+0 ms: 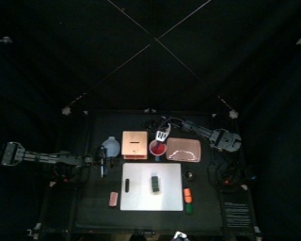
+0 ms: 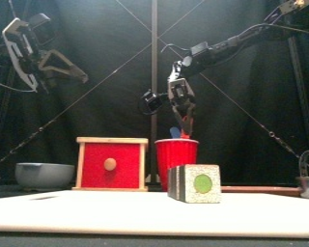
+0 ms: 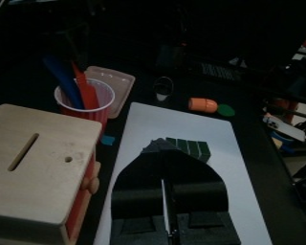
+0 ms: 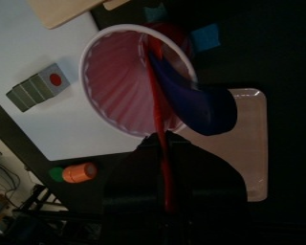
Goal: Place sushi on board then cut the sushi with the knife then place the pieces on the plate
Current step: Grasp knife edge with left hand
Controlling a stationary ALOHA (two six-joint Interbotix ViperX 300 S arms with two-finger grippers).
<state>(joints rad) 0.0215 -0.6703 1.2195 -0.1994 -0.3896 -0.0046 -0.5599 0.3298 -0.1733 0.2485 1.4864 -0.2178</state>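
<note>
Tool in use: my right gripper [image 2: 182, 121], down at the mouth of the red cup [image 2: 177, 159]. As far as I can read it, it is closed on the red knife [image 4: 159, 124]; a thin red strip runs between the jaws.
Second tool: my left gripper [image 3: 166, 167], jaws together and holding nothing, off the left edge of the white cutting board [image 1: 132, 179], pointed toward the roll.
Task piece: sushi roll [image 2: 196, 183], dark green blocks joined in one length, lying on the board near its middle, well apart from both grippers.
Destination: pink tray [image 1: 184, 149], behind the board and just right of the cup, with none of the roll on it.
Neighbours: blue knife [image 4: 194, 100] in the same cup, close against the red one; wooden box [image 2: 112, 164] just left of the cup; blue-grey bowl [image 2: 43, 174] further left; orange toy [image 3: 203, 103] just off the board's right edge.
Stage, by my judgement: roll placed, knife pickup in hand, cutting and plating not begun.
Handling, lift: I draw the knife straight up along the cup's axis, so the cup neither tips nor rides up and the blue knife does not come with it.
Handling, grip: I confirm that I hold the handle, blade pointing down, before crossing to the board.
Handling, support: my left gripper should steady one end of the roll, since the blocks look likely to slide on the smooth board.
Risk: the cup looks light and stands close to the box and tray, so it could topple.
</note>
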